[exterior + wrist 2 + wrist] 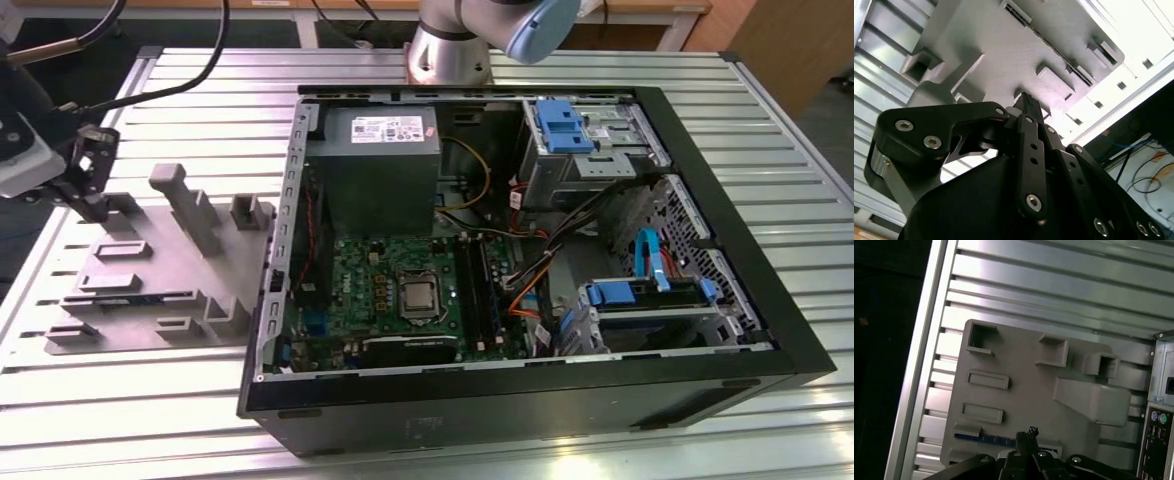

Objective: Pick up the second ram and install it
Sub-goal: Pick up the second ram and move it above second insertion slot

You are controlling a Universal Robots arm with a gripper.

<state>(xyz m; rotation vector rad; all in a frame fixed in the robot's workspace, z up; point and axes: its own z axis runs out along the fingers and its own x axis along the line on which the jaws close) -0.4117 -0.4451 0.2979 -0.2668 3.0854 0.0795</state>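
The second ram (985, 438) shows as a thin blue edge standing in a long slot of the grey fixture plate (1024, 390). In the first wrist view my gripper (1027, 433) hovers just beside that blue edge, its dark fingertips pressed together with nothing between them. In the second wrist view the gripper (1026, 101) points at the fixture plate (989, 55) and its fingers meet at the tip. In the exterior view the gripper (90, 203) hangs over the far left part of the fixture plate (147, 270).
An open computer case (747, 330) lies at the exterior view's right of the fixture, with the green motherboard (387, 290) and its long black memory slots (474, 290) exposed. Grey blocks (187, 205) stand up from the fixture. Everything rests on a ribbed metal table (134, 390).
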